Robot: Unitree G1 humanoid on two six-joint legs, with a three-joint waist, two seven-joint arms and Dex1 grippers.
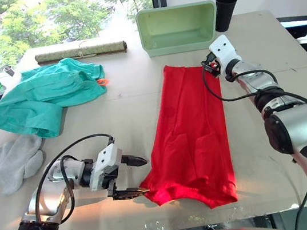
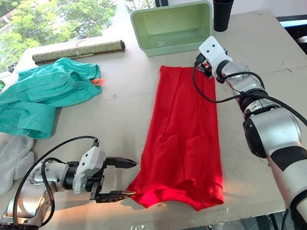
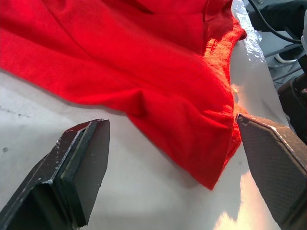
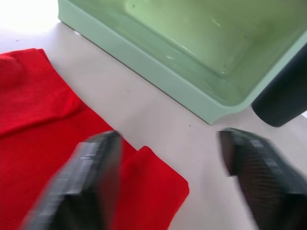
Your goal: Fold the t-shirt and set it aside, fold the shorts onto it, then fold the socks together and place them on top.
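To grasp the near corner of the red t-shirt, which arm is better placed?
Left. The left gripper is open beside the t-shirt, its near corner between the fingers; the right gripper is open at the far end.

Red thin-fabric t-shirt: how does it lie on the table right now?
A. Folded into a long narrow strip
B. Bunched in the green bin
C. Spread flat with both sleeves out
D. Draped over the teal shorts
A. The red thin-fabric t-shirt lies as a long narrow strip on the table, its sides folded in, with the open left gripper at its near corner and the open right gripper at its far corner.
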